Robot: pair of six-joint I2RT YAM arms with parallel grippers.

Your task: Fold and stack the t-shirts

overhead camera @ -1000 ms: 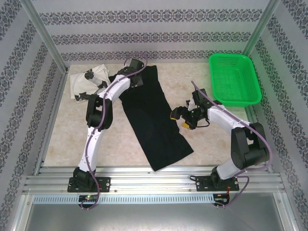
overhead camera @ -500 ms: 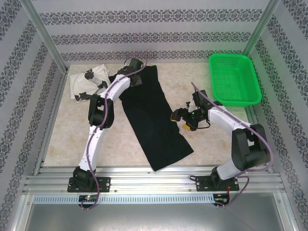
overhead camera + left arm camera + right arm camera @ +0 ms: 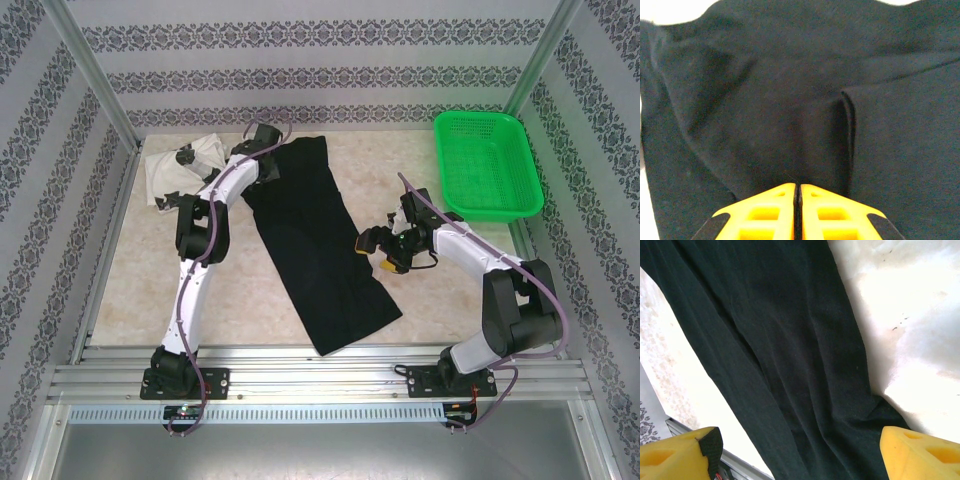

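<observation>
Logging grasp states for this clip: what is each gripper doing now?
Left gripper: closed, pinching the black tee.
Right gripper: open, holding nothing.

i saw a green mesh basket [image 3: 486, 170] sitting at the far right corner of the beige table [image 3: 140, 290]. patterned wallpaper [image 3: 300, 78] lined the walls around it.

A robot lab test cell: aluminium rails [image 3: 320, 372] at 6 o'clock, patterned wall panels [image 3: 320, 75] at 12 o'clock, beige table [image 3: 140, 290] between.

left claw [image 3: 798, 186] | shifted left | along black t-shirt [image 3: 310, 240] far edge
</observation>
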